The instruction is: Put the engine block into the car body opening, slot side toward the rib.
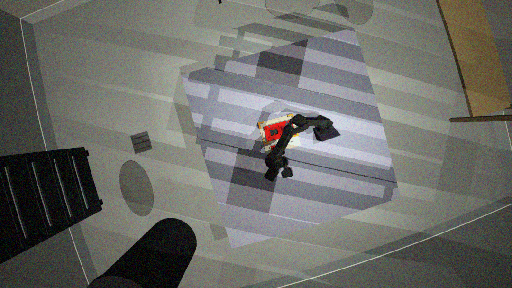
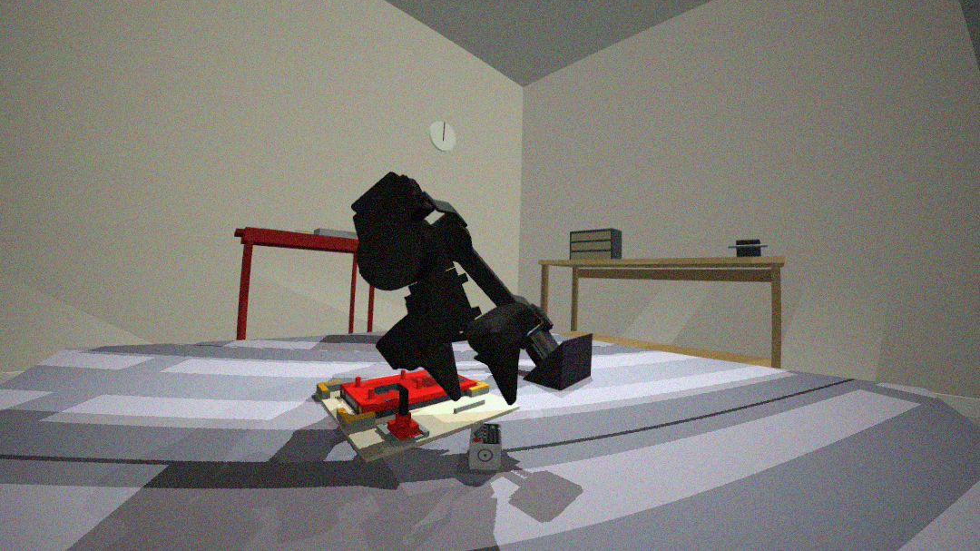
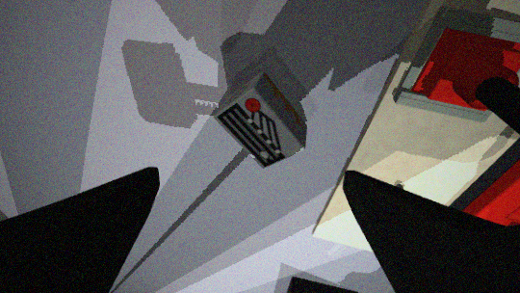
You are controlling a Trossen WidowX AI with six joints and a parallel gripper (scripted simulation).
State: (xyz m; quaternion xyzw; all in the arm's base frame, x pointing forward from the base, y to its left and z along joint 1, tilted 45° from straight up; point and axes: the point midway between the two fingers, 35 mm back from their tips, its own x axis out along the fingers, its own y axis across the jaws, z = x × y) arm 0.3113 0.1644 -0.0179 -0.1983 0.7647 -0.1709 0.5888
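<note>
Fingers spread — nothing pinched — above the engine block (image 2: 485, 452) (image 3: 262, 119); no lettering legible.
</note>
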